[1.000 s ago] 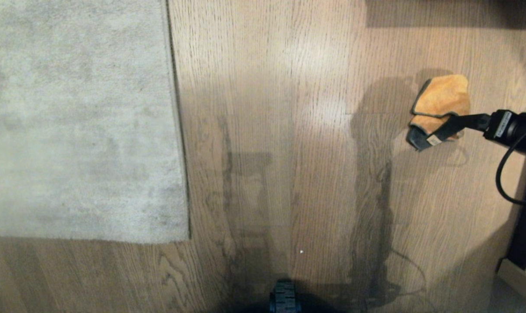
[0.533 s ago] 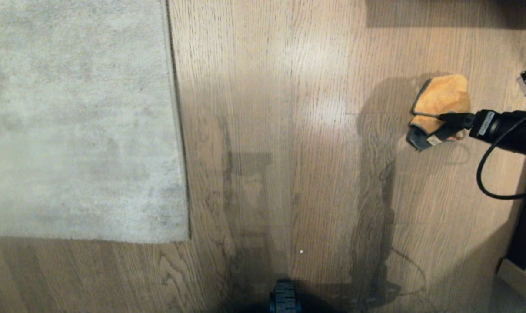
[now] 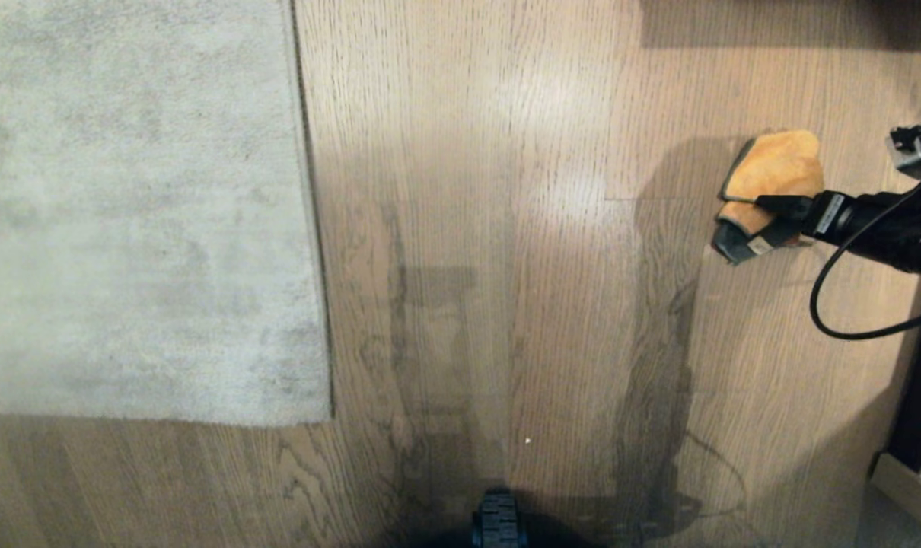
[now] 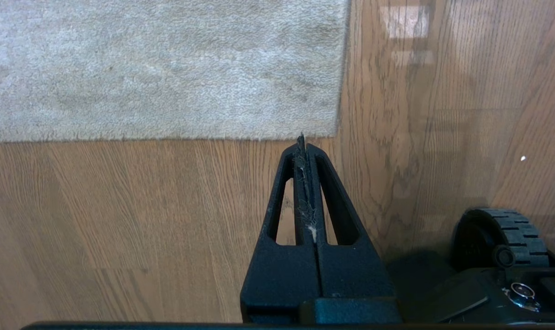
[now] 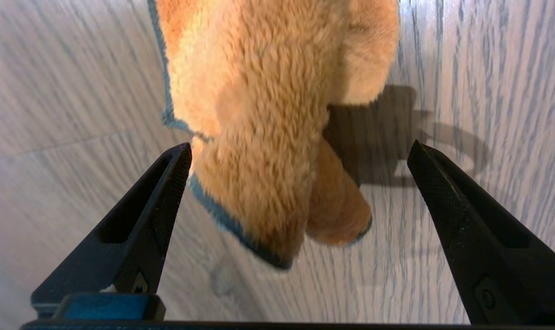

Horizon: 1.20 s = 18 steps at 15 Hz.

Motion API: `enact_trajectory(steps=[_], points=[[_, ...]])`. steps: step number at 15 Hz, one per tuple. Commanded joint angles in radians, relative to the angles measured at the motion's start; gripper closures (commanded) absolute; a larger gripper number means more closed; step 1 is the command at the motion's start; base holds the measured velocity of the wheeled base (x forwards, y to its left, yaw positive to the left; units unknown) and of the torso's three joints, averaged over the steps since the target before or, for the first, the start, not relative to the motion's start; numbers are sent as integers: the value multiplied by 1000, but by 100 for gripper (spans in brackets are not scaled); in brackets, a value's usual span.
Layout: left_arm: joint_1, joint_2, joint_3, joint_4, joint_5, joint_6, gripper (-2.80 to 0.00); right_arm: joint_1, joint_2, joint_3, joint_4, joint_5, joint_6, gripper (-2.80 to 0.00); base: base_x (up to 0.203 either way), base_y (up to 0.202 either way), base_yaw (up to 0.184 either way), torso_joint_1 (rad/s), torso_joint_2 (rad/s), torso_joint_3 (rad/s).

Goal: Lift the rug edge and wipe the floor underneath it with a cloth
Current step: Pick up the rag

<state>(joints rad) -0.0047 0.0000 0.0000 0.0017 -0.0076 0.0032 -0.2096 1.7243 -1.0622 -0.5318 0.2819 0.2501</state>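
On our left, the rug edge (image 3: 312, 228) lies flat on the floor (image 3: 506, 228), its corner just ahead of our parked left tool (image 4: 301, 142), which is clenched on nothing. Far to the right, well apart from the rug, the orange cloth (image 3: 772, 175) sits crumpled on the floor, its long axis running away from us. Our right tool (image 5: 298, 156) is nearer by far: released wide, its tips straddle the cloth's near end. Compared with a second ago, the right arm has pushed further in over the cloth.

Wood floor (image 3: 521, 228) bears rug (image 3: 141, 213) and cloth (image 3: 772, 171).
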Motion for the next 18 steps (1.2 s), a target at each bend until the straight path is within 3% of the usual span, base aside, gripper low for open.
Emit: enact_trajectory(steps=[1, 7, 8, 9, 13, 18], points=[[0, 0, 0, 0, 0, 0, 0, 2, 16, -21, -4, -1, 1, -280, 0, 0, 0, 0, 0, 0], [0, 0, 0, 0, 0, 0, 0, 29, 39, -19, -42, -41, -6, -280, 0, 0, 0, 0, 0, 0], [0, 0, 0, 0, 0, 0, 0, 30, 41, -17, -46, -41, -11, -53, 0, 0, 0, 0, 0, 0], [0, 0, 0, 0, 0, 0, 0, 32, 43, -17, -50, -41, -13, 0, 0, 0, 0, 0, 0, 0], [0, 0, 0, 0, 0, 0, 0, 34, 26, -13, -55, -43, -14, 0, 0, 0, 0, 0, 0, 0], [0, 0, 0, 0, 0, 0, 0, 35, -22, 61, -195, -43, -26, 0, 0, 0, 0, 0, 0, 0]])
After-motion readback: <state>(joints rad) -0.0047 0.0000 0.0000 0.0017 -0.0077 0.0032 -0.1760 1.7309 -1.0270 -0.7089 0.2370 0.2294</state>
